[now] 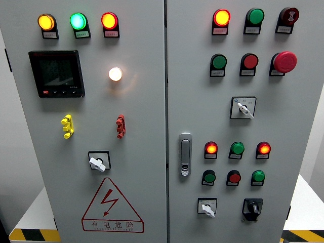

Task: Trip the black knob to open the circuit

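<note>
The black knob sits on a black square plate at the lower right of the right cabinet door, its handle pointing roughly down and slightly left. To its left is a white selector knob on a similar plate. Neither of my hands nor either arm shows in the head view.
The grey cabinet has two doors split by a seam with a chrome door handle. Rows of lit and unlit indicator lamps and push buttons fill the right door, with a red mushroom stop button and a white selector. A meter display and warning triangle are on the left door.
</note>
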Tool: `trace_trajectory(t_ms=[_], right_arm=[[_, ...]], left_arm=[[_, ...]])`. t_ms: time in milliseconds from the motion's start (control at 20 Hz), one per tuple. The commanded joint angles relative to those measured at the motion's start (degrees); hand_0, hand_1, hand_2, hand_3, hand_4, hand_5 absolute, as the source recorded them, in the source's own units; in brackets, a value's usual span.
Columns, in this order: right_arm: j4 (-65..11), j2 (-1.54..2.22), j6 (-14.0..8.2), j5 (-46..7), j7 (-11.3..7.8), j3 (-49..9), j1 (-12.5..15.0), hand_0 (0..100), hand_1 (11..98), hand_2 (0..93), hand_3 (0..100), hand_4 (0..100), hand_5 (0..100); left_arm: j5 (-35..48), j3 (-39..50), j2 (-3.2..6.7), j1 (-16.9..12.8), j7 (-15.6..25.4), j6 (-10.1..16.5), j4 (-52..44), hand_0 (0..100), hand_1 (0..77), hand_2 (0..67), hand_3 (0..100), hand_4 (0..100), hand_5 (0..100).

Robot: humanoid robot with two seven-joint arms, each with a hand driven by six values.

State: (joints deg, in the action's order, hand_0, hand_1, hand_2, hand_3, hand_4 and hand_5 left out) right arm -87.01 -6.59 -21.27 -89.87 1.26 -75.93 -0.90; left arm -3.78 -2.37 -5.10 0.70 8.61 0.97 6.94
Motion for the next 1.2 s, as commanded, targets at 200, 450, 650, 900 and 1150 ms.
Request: trace_trajectory(t_ms=[200,450,650,900,1150], right_arm=[[-0.27,-1.14,0.09,0.13,2.26,0.6,-3.31,100,51.1,2.1,94,100,100],[-0.88,-1.67,0.09,-0.04,2.26,2.1,-3.14,100,53.2,1.8,100,100,100],[-0.88,-1.67,0.17,-0.04,2.26,2.89,-3.67,100,56.0,1.8,100,100,100],[-0.18,-1.59,0.26,0.04,2.52,2.8,-4.54,100,58.5,1.9,100,100,100],[0.61,-1.41,0.44,0.13,3.31,2.89,-6.39,100,60.0,2.0,100,100,100]], left_arm=[[0.0,0.0,0.0,0.0,0.0,0.0,0.0,0,3.0,13.0,21,7,1],[0.0,0.0,0.0,0.0,0.0,0.0,0.0,0,2.9,13.0,21,6,1],[0.0,0.0,0.0,0.0,0.0,0.0,0.0,0,2.9,13.0,21,7,1],[0.0,0.0,0.0,0.0,0.0,0.0,0.0,0,3.0,13.0,21,7,1],[0.0,0.0,0.0,0.0,0.0,0.0,0.0,0,3.0,13.0,21,7,1]])
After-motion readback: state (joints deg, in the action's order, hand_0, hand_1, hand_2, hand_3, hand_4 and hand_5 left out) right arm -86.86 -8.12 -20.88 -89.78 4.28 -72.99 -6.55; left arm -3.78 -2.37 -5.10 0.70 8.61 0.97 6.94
